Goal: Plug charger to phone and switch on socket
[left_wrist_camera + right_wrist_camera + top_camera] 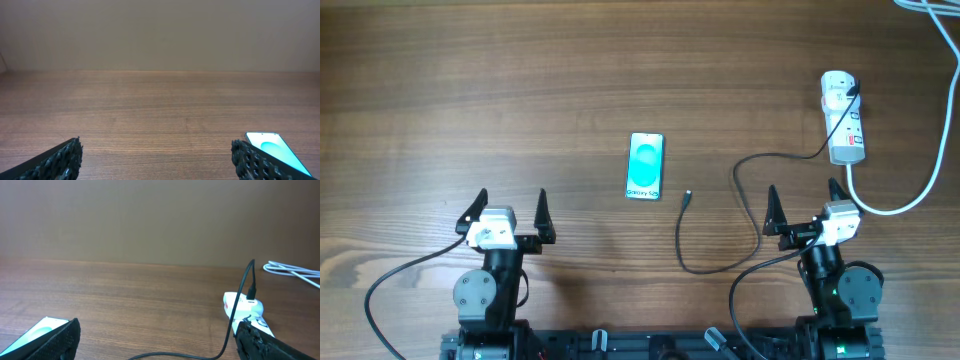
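The left fingers (544,215) stand wide apart and hold nothing. In the left wrist view they appear as two black, pointed pads (60,161) with a studded, rubbery texture at the lower corners of the frame. The right fingers (771,212) are likewise spread and empty, and show the same knobbed black surface (56,343) in the right wrist view.

Both pairs point toward the top of the overhead frame over a brown wood-grain tabletop (470,90). The phone (645,166), a flat rounded rectangle with a glossy turquoise screen and a white band at its lower end, lies near the centre of that frame, between the two arms.

Just right of it and below lies the small dark plug tip (688,198) of the charger (680,245), apart from the phone. The thin black cable curves down, loops up past the right fingers and runs to the socket (844,120). This is a white elongated plastic strip at the upper right, with the charger's far end plugged in at its top. A thick white cord (890,212) leaves the socket's lower end and sweeps up along the right edge.
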Tool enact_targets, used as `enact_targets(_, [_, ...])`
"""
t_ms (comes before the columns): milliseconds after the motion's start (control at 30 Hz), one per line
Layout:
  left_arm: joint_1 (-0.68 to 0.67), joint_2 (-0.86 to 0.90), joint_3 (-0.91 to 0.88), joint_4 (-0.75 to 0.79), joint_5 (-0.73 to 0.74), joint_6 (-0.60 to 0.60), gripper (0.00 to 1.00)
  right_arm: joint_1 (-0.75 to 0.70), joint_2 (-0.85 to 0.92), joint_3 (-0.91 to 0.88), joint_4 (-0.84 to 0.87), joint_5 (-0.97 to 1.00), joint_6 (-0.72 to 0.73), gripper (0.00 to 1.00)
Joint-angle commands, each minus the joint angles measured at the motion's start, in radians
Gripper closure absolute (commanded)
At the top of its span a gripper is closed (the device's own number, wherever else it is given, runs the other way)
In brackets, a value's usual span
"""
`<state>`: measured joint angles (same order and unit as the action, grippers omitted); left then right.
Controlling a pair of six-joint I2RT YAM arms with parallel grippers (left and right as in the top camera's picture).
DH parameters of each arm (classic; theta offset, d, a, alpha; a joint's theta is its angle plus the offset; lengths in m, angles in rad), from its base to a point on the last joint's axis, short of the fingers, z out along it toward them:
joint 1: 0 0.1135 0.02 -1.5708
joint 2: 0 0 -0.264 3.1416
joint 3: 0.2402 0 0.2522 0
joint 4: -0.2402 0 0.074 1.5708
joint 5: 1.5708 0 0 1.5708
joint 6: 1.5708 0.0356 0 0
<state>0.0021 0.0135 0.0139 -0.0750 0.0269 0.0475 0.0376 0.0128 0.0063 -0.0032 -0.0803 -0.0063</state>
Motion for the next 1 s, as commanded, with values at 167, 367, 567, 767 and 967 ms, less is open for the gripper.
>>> enact_targets(167, [0.006,-0.008,-0.008,-0.001,0.002,-0.003,0.00,-0.003,-0.005,-0.001,0.004,0.013,-0.017,0.00])
enact_targets(367, [0.006,-0.008,-0.008,-0.001,0.002,-0.003,0.00,-0.003,-0.005,-0.001,0.004,0.013,-0.017,0.00])
enact_targets(567, [0.006,-0.008,-0.008,-0.001,0.002,-0.003,0.00,-0.003,-0.005,-0.001,0.004,0.013,-0.017,0.00])
enact_targets(767, [0.006,-0.008,-0.008,0.022,0.206,-0.159,0.00,-0.003,-0.005,-0.001,0.004,0.013,-0.017,0.00])
enact_targets(967, [0.006,-0.008,-0.008,0.254,0.360,-0.243,0.00,-0.003,-0.005,-0.001,0.004,0.013,-0.017,0.00])
